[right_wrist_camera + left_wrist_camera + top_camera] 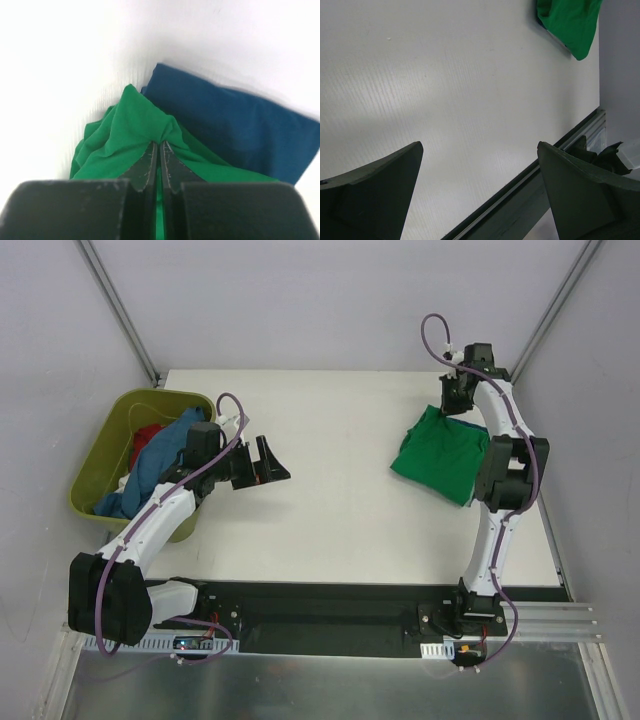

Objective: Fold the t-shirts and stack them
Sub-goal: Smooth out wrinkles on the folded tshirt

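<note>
Right claw (160, 144): closed tight, pinching a raised fold of the green t-shirt (120, 135), likely to pull it square | blue t-shirt (225, 120): folded beneath it, just beyond the fingertips, apparently the stack's base | Left claw (479, 145): spread wide, empty, above bare tabletop (445, 75).

We look down past our left tool (479, 146): its two dark fingers (375, 195) stand wide apart at the bottom corners, with white counter (445, 75) showing between them. A green t-shirt (570, 22) lies crumpled at the top right. A dark rail (530, 175) edges the counter.
</note>
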Tool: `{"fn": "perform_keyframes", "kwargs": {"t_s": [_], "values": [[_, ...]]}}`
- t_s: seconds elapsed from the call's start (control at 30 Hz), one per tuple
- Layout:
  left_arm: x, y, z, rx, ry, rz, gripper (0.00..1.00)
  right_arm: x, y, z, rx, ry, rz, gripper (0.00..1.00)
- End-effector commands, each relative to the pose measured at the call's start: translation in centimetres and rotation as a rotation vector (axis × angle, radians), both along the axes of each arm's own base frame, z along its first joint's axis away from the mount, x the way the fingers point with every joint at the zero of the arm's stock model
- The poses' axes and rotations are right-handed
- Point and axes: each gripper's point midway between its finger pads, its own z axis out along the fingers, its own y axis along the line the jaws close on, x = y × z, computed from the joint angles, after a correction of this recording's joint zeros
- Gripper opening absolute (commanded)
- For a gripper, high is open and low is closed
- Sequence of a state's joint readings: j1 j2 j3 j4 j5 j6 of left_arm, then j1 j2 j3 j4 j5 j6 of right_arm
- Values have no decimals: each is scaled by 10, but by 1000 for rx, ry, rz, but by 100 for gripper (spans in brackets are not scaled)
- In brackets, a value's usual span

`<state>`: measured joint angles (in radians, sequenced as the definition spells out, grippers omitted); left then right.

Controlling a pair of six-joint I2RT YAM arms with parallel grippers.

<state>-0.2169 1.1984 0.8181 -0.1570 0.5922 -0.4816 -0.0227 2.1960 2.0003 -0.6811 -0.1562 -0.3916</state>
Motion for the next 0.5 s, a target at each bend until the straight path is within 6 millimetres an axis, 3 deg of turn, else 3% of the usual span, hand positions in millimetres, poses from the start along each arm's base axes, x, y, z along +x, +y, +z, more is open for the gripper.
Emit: {"fn": "perform_keyframes", "kwargs": {"t_s": [0.0, 0.2, 0.27, 0.37, 0.47], "values": [[3, -2, 7, 6, -29, -6, 99, 26, -4, 40, -17, -156, -23, 5], [-2, -1, 5, 6, -16, 2, 99, 20, -3, -10, -14, -21, -16, 19], [-4, 0, 6, 5, -18, 9, 99, 18, -4, -23, -19, 9, -14, 38], [-8, 1, 10, -2, -22, 13, 99, 18, -7, -26, -33, 27, -28, 57], [-13, 1, 18, -16, -38, 9, 99, 20, -13, 3, -54, -8, -55, 68]]}}
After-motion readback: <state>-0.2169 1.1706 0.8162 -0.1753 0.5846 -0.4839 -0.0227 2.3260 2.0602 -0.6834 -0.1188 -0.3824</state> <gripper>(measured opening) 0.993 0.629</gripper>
